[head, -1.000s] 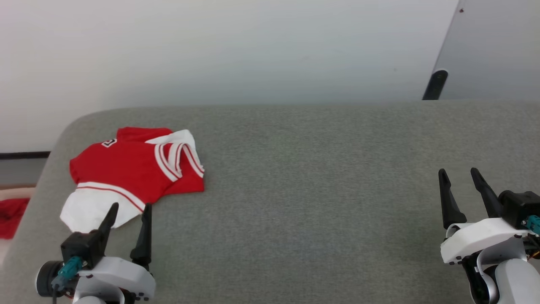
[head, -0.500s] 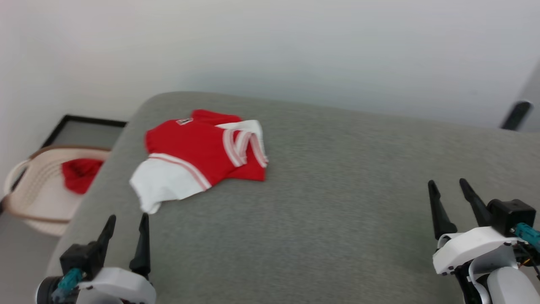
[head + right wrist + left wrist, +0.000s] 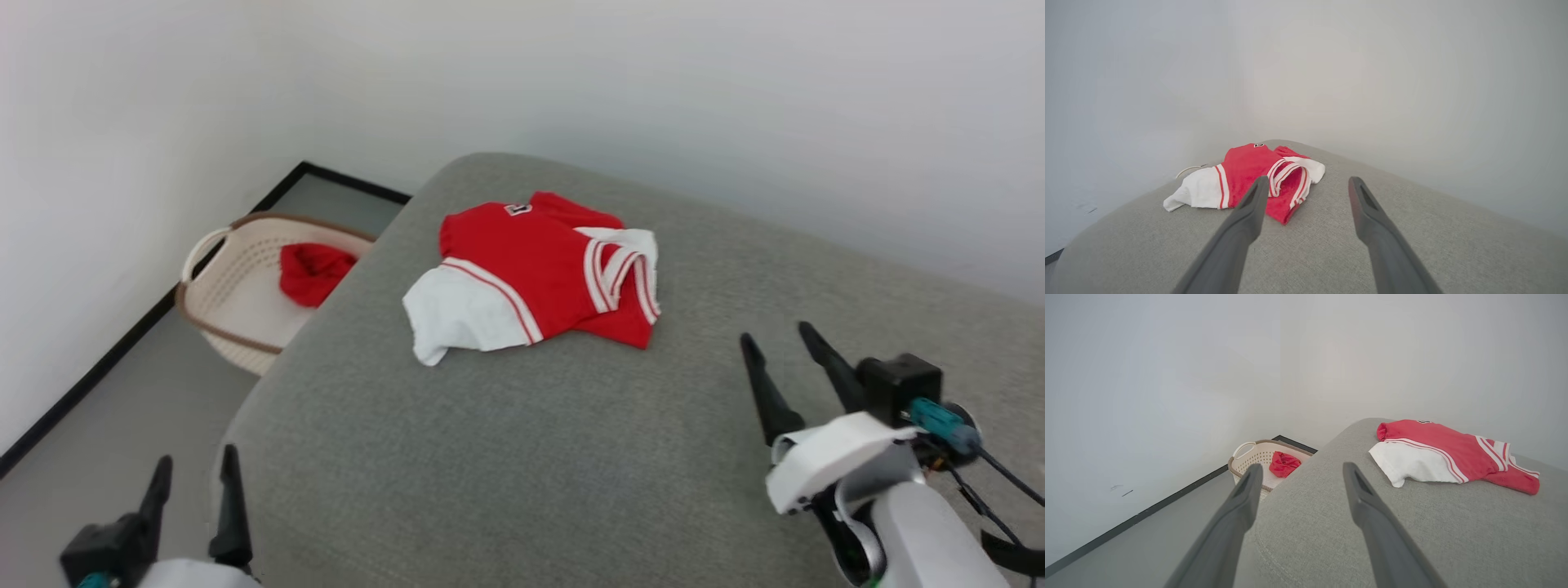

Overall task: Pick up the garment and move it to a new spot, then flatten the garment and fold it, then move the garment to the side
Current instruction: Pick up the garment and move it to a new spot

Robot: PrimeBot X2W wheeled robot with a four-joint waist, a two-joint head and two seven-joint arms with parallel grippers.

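A pale, bare wall (image 3: 735,98) takes up the whole background and meets a second wall in the corner off to my left. Below it spreads a broad grey cushion (image 3: 522,474) with a woven cover and a rounded far-left corner. Grey floor (image 3: 122,425) runs alongside it on my left, edged by a black baseboard (image 3: 90,384). On that floor, tucked into the corner just beside the cushion's rounded end, stands a cream basket (image 3: 237,306) with slotted sides and a brown rim, and a plain red cloth (image 3: 314,271) lies bunched inside it. The jersey (image 3: 531,269) rests on the far-left part of the cushion, near the rounded corner and the basket. It is loosely doubled over rather than flat: one white sleeve spills toward the near left, the red body sits in the middle, and the red-and-white striped trim bunches at its right side. A small black-and-white patch of the number shows at its far edge. My right gripper (image 3: 774,331) hangs over the cushion to the right of the jersey and nearer to me, well apart from it, its two dark fingers spread and holding nothing. My left gripper (image 3: 197,454) sits at the cushion's near-left edge, partly over the floor — fingers likewise spread wide, nothing between them.
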